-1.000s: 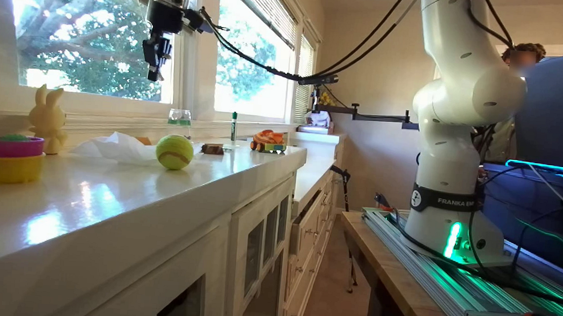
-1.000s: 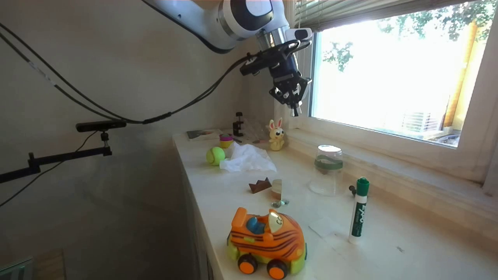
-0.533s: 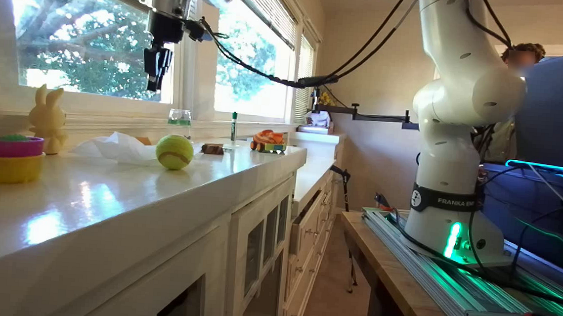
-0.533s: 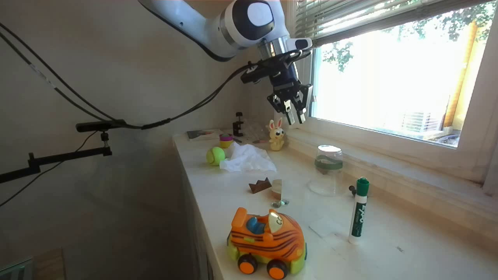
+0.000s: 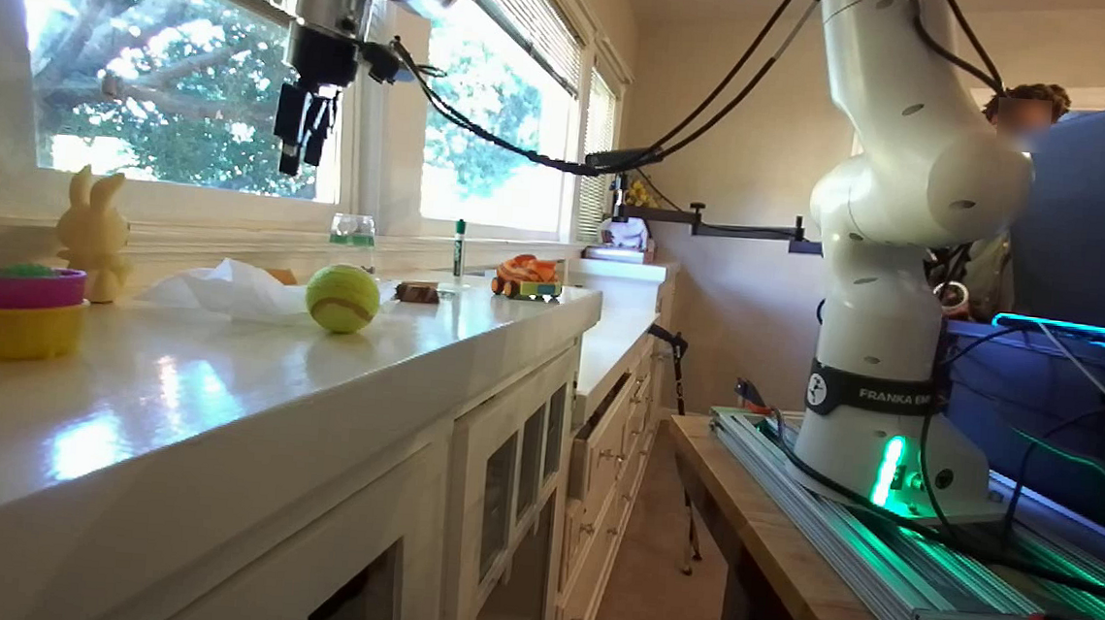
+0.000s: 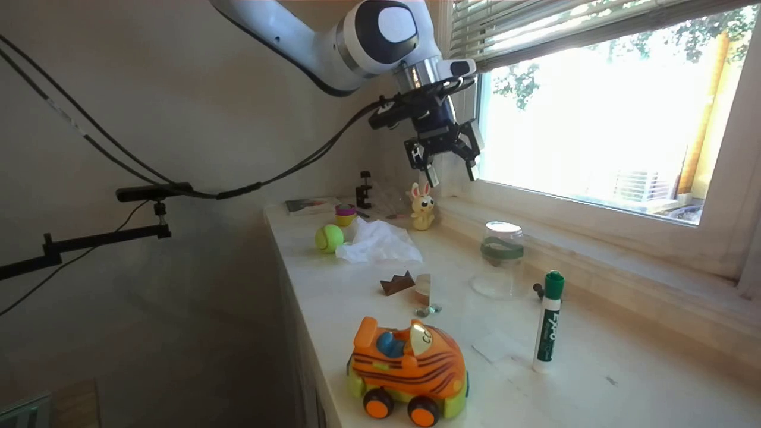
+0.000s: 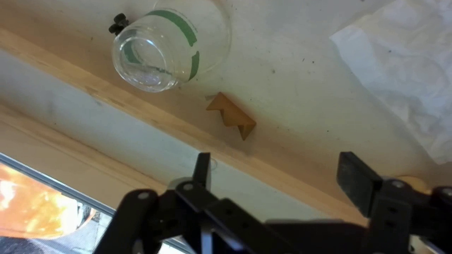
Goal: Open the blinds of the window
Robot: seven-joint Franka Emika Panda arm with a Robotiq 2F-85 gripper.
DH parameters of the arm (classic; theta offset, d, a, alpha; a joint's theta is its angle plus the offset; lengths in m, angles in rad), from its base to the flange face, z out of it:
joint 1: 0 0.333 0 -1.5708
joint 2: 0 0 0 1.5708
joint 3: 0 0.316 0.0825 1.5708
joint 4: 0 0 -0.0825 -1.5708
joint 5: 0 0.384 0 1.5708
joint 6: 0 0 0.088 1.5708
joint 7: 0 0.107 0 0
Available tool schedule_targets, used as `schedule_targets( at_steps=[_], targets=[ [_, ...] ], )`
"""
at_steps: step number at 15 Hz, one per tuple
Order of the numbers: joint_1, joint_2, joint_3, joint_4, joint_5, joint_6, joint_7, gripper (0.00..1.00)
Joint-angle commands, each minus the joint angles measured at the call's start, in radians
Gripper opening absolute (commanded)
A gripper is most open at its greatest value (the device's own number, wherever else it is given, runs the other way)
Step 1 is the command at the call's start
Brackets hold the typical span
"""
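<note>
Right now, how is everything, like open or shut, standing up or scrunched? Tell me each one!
Blinds: raised partway
Window: uncovered below the blinds
Jaws: open, nothing between them
Glass: upside down
Marker: standing, cap on
Toy car: on its wheels
Toy bunny: upright
White sheet: crumpled
Cups: stacked, pink-purple on yellow
Top drawer: looks slightly open
Robot's base light: glowing green

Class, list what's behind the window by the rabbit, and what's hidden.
Leaves, branches and something yellow show behind the window. The blinds cover its top, hiding only what is up there.
</note>
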Motion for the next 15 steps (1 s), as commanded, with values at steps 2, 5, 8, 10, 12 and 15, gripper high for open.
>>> schedule_targets(
  at_steps=[2,5,8,10,12,15],
  targets=[
    [0.028,-0.068,0.016,0.106,-0.018,-0.134,0.060,1.00],
    [0.058,-0.090,0.030,0.224,-0.018,-0.297,0.161,1.00],
    [0.086,-0.100,0.059,0.330,-0.009,-0.479,0.227,1.00],
    [0.094,-0.102,0.084,0.375,0.042,-0.574,0.215,1.00],
    [0.094,-0.114,0.075,0.327,0.011,-0.508,0.203,1.00],
    [0.091,-0.109,0.072,0.321,0.010,-0.506,0.203,1.00]
  ],
)
